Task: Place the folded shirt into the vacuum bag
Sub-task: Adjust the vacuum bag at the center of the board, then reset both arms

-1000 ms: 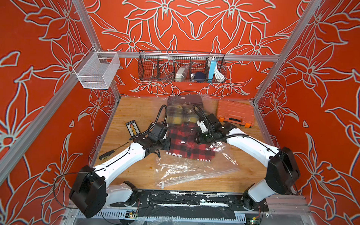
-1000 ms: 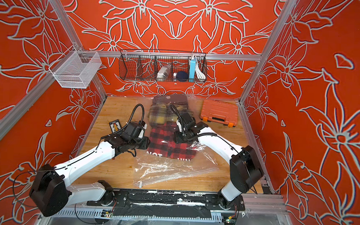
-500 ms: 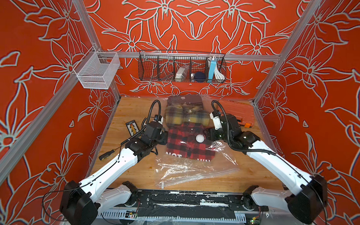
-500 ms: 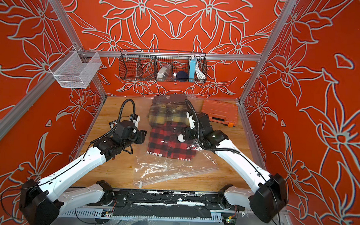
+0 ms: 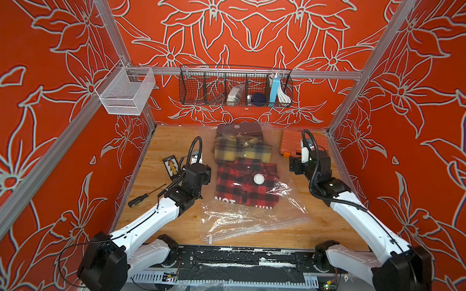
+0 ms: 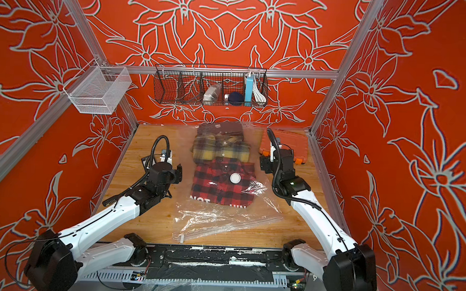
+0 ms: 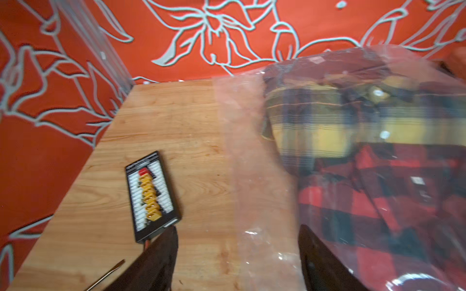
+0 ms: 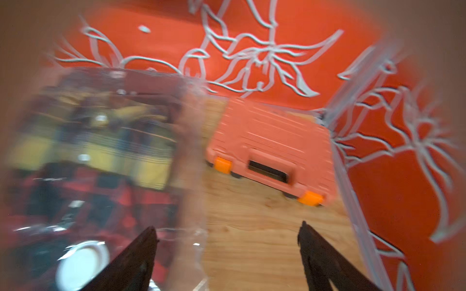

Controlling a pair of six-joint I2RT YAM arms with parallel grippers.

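The clear vacuum bag (image 5: 253,218) (image 6: 224,217) lies along the middle of the wooden table, its zip strip at the near end. Its white valve disc (image 5: 259,179) sits over the folded red-and-black plaid shirt (image 5: 238,186) (image 7: 378,206), which lies under the plastic. A yellow plaid shirt (image 5: 242,151) and a brown one (image 5: 239,129) lie farther back in the bag. My left gripper (image 5: 207,174) (image 7: 237,228) stands open and empty at the bag's left edge. To the right of the bag, my right gripper (image 5: 292,167) (image 8: 227,225) is open and empty.
An orange tool case (image 5: 304,143) (image 8: 269,151) sits at the back right, just behind my right gripper. A black connector board (image 5: 171,166) (image 7: 151,194) and a screwdriver (image 5: 144,196) lie at the left. A wire basket (image 5: 235,86) and a white mesh basket (image 5: 125,91) hang on the walls.
Both grippers have drawn away from the red plaid shirt, left to the left and right far to the right, and their jaws have spread wider. The valve disc now shows.
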